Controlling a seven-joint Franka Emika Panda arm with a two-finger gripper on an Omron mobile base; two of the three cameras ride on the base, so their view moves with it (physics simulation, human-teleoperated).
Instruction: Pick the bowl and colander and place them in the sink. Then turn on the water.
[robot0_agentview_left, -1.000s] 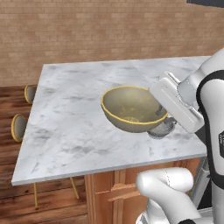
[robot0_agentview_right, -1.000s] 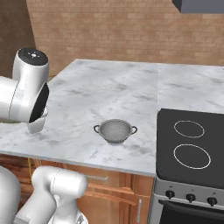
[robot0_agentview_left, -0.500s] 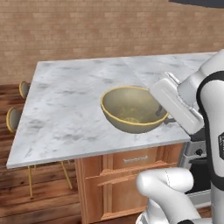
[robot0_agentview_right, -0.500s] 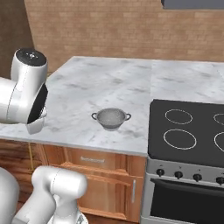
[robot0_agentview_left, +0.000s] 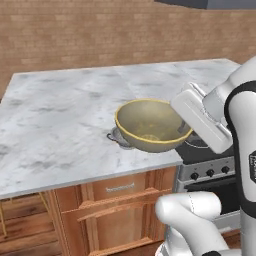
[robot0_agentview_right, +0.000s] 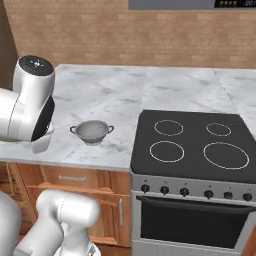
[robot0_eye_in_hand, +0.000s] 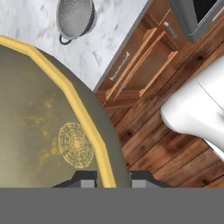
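I have the gripper clamped on the rim of the bowl, carried above the counter edge with the colander at its 9 o'clock, so next I must find the sink.

Golden-rimmed tan bowl rim between the jaws, aloft; small grey perforated colander beyond on marble counter.

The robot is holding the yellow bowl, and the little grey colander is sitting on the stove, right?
Not quite. The bowl is held, but the colander sits on the marble counter, left of the stove. The right base view shows it.
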